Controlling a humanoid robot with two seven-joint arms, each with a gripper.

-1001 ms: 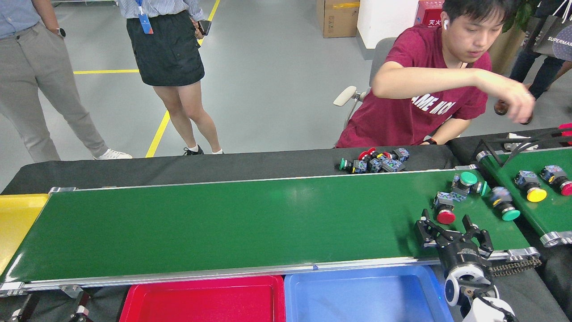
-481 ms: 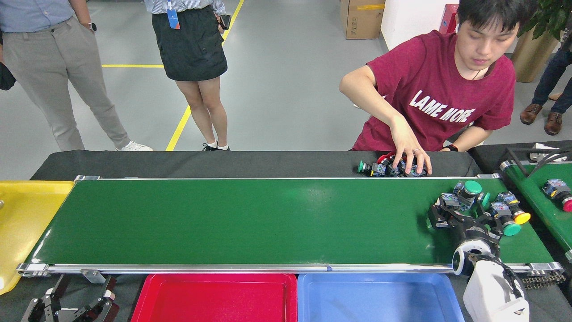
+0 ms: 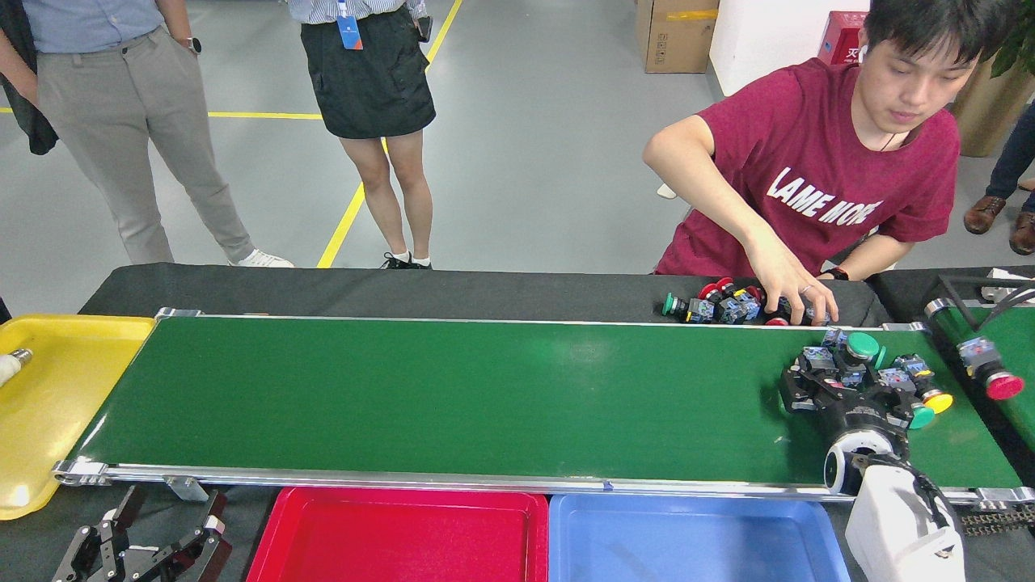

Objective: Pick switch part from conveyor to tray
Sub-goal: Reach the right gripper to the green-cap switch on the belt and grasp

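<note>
The only writing you can read clearly is the white "LAME MORE" on the maroon T-shirt (image 3: 817,174) of the seated person; a red cabinet (image 3: 841,36) behind carries white characters too small to make out, and the blue badge (image 3: 349,34) on the standing person in the black skirt is unreadable.

Compared with half a second ago, your right gripper (image 3: 845,386) has pushed a little further into the cluster of switch parts (image 3: 881,368) at the right end of the conveyor (image 3: 453,396), and the seated person's hand (image 3: 788,291) has slid right along the pile of spare switch parts (image 3: 720,307) on the black cloth (image 3: 388,291) behind the belt. A red-capped switch (image 3: 990,376) now sits further along the second green belt (image 3: 999,364).

Your right arm comes up from the lower right corner, its white wrist over the near rail, the black fingers spread on the belt around parts with green and red caps. You cannot tell whether they have closed on one. Your left gripper (image 3: 137,546) hangs low at the bottom left, below the belt, its fingers spread apart and holding nothing.

The red tray (image 3: 396,537) and blue tray (image 3: 695,541) lie side by side just in front of the conveyor; a yellow tray (image 3: 48,404) lies at its left end.
</note>
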